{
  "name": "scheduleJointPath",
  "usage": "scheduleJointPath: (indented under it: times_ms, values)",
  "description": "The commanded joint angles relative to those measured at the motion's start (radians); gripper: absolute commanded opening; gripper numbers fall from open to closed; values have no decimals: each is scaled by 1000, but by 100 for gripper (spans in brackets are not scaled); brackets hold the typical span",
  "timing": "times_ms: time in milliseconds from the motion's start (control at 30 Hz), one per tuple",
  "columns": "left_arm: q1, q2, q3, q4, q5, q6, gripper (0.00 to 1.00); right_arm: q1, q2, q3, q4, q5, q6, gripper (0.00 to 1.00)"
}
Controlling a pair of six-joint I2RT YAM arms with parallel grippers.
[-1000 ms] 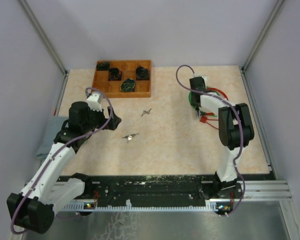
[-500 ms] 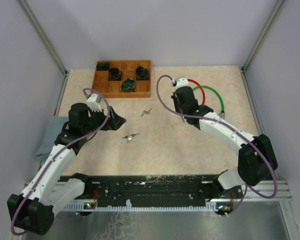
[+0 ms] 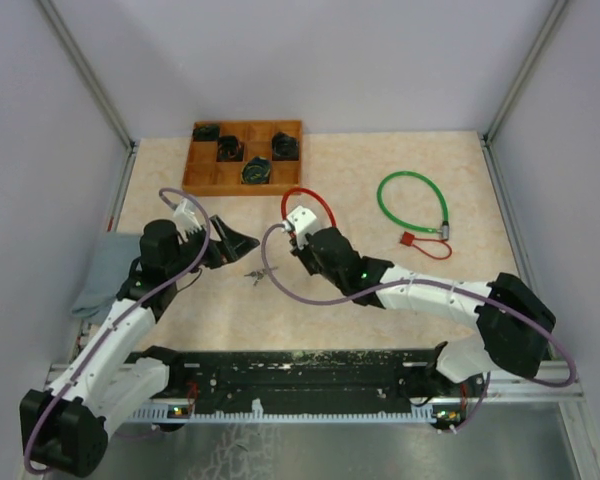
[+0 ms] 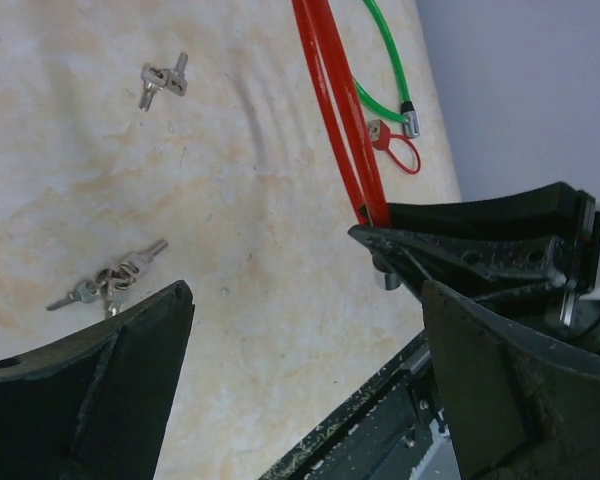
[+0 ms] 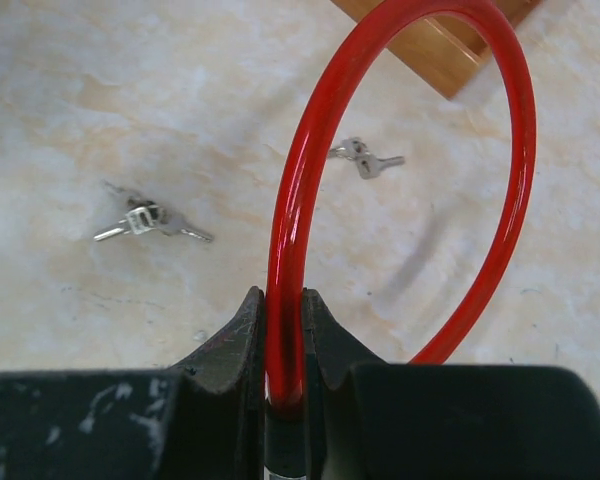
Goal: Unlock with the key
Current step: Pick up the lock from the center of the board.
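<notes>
Left claw (image 3: 235,242) hangs spread wide, grasping nothing, above the surface (image 3: 330,170). Just beside it lies the key bunch (image 4: 110,283), silvery, several keys fanned together. The left wrist view shows that; from overhead it's a speck. A second key pair (image 5: 365,158) lies farther back. At centre, the right claw (image 5: 283,300) is clenched on the red cable lock (image 5: 285,260), a glossy loop. The right wrist view shows the pinch. To the right, the green cable lock (image 3: 379,193) lies flat.

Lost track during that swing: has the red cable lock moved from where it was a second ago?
Yes. Gripped in the right claw, the red cable lock has travelled left, away from the green cable lock, which stayed put.
</notes>
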Motion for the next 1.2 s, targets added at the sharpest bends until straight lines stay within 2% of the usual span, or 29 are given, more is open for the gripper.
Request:
scheduleJointPath:
  times_ms: [0, 133, 267, 567, 767, 900, 1000, 1067, 1167]
  values:
    - [1, 0, -21, 109, 73, -124, 99, 77, -60, -42, 275, 18, -33, 0]
    - [-1, 29, -66, 190, 134, -208, 99, 135, -35, -66, 364, 24, -18, 0]
    - [-10, 78, -108, 299, 190, -272, 91, 187, 11, -49, 401, 49, -35, 0]
    - [-76, 124, -110, 346, 162, -291, 85, 218, 40, -35, 438, 14, -85, 0]
    - [-106, 157, -120, 382, 151, -309, 75, 229, 63, -22, 468, 4, -109, 0]
    - [-111, 162, -121, 392, 137, -307, 58, 230, 79, -9, 476, 4, -124, 0]
    - [-110, 146, -118, 382, 111, -289, 41, 230, 76, -10, 474, -2, -126, 0]
    - [-111, 130, -119, 385, 93, -279, 26, 230, 71, -10, 462, -9, -125, 0]
    - [-109, 109, -124, 382, 39, -254, 13, 230, 56, -13, 427, 2, -119, 13]
